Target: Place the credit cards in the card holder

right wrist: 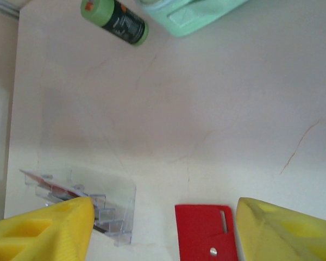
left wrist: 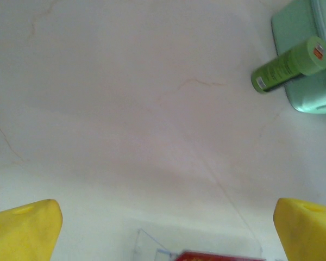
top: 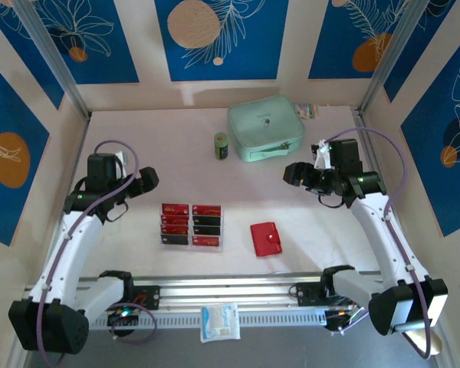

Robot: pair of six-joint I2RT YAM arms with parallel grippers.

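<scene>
The credit cards (top: pixel 206 210), red and black, stand in two columns in a clear plastic tray (top: pixel 192 244) at the table's middle. To the right of it lies the closed red card holder (top: pixel 266 238), its silver snap facing up. My left gripper (top: pixel 147 181) hovers open above and left of the tray; the left wrist view has its yellow fingers (left wrist: pixel 22 231) wide apart, with a red card edge (left wrist: pixel 217 255) at the bottom. My right gripper (right wrist: pixel 163 234) hangs open over the table, the card holder (right wrist: pixel 204 231) between its fingers (right wrist: pixel 285 231) but lower down, untouched.
A mint-green zip pouch (top: pixel 265 129) lies at the back of the table with a small green bottle (top: pixel 221 146) on its left. The bottle (right wrist: pixel 115 20) and the tray (right wrist: pixel 92 201) also appear in the right wrist view. A white packet (top: pixel 218 322) sits at the front rail.
</scene>
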